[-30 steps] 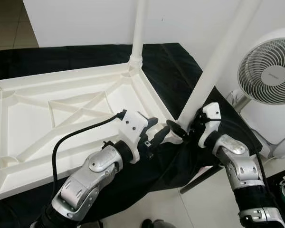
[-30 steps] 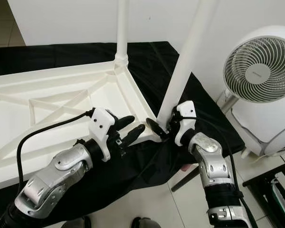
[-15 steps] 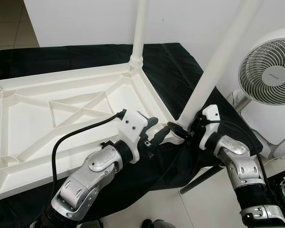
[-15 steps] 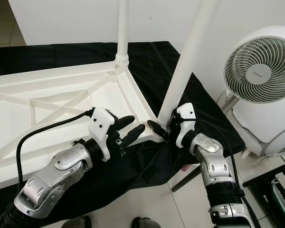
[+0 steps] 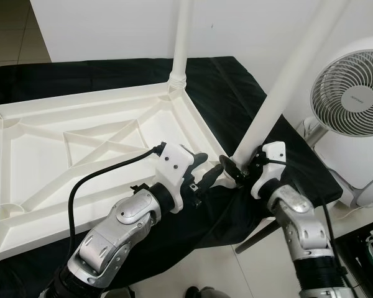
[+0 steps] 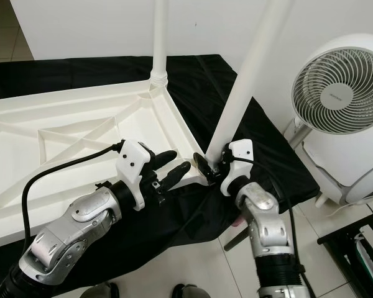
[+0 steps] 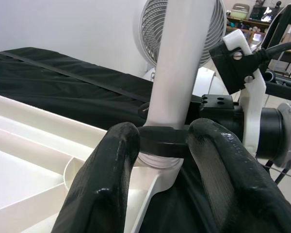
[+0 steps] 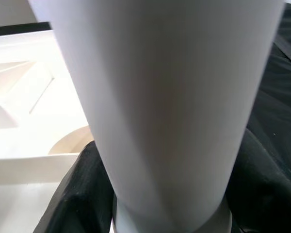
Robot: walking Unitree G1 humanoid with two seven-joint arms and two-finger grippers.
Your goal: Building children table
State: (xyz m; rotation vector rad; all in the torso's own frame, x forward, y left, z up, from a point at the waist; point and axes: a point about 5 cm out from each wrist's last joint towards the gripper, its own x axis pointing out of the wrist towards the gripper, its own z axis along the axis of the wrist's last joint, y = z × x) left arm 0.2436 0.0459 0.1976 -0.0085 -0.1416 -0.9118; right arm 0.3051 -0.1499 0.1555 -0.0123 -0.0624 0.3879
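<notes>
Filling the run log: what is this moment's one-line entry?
right end effector: shut on leg at tabletop corner socket | left end effector: open, beside socket | far leg: seated upright

Smooth white plastic with a soft sheen on the upturned tabletop (image 5: 81, 139) and the near leg (image 5: 280, 93). Matt black cloth (image 5: 236, 93) underneath. Brushed silver metal on the arms, rubbery matt black fingers (image 7: 106, 194) on the left tool (image 5: 206, 180).

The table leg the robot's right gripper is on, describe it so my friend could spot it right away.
An upturned white tabletop lies on black cloth. Two white legs rise from its corners; this leg is the near one, leaning, beside the fan, with the right gripper at its base.
</notes>
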